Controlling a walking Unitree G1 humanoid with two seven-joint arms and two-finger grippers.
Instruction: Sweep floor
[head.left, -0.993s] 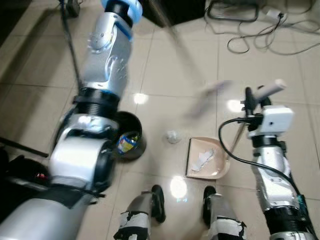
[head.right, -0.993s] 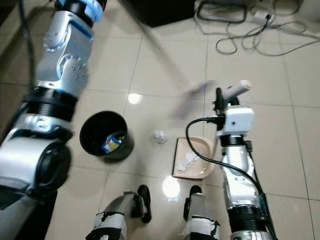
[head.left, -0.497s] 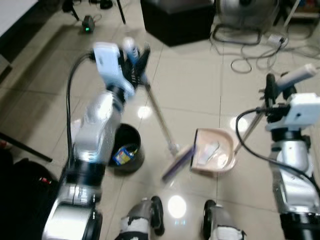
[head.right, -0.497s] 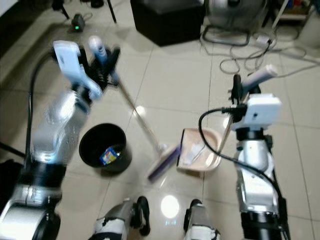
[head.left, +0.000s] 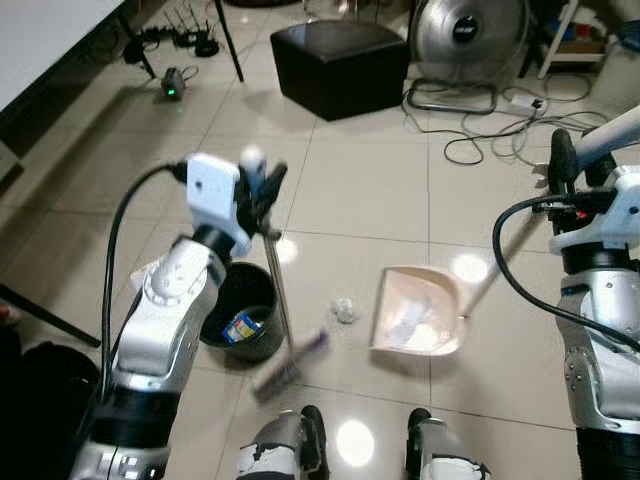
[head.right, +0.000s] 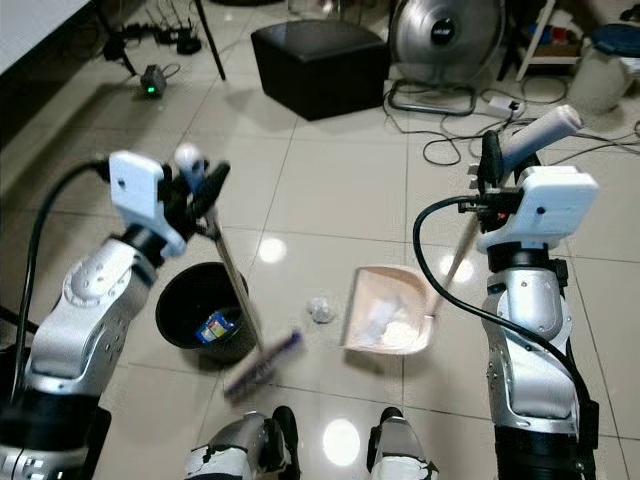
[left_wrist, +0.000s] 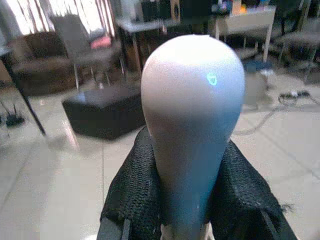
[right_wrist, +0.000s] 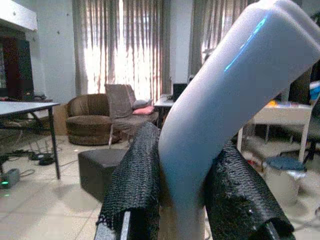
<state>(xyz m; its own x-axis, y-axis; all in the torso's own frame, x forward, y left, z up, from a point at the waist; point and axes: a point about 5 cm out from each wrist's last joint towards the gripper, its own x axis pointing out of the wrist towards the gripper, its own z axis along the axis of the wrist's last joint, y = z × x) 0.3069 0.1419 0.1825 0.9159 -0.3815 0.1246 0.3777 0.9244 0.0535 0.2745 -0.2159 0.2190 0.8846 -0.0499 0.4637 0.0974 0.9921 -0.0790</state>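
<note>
Broom (head.right: 235, 290): head swung left from beside the dustpan (head.right: 390, 312), now near the black bin (head.right: 195, 310). Left gripper (head.right: 195, 195) clamps broom handle. Right gripper (head.right: 497, 165) clamps dustpan handle. Crumpled paper (head.right: 319, 308) lies between.

Bright indoor light, glare on tiles (head.left: 355, 440), slight blur.

Black ottoman (head.left: 341, 66), floor fan (head.left: 468, 35), cables (head.left: 490, 130), possibly a power strip (head.left: 524, 100)
</note>
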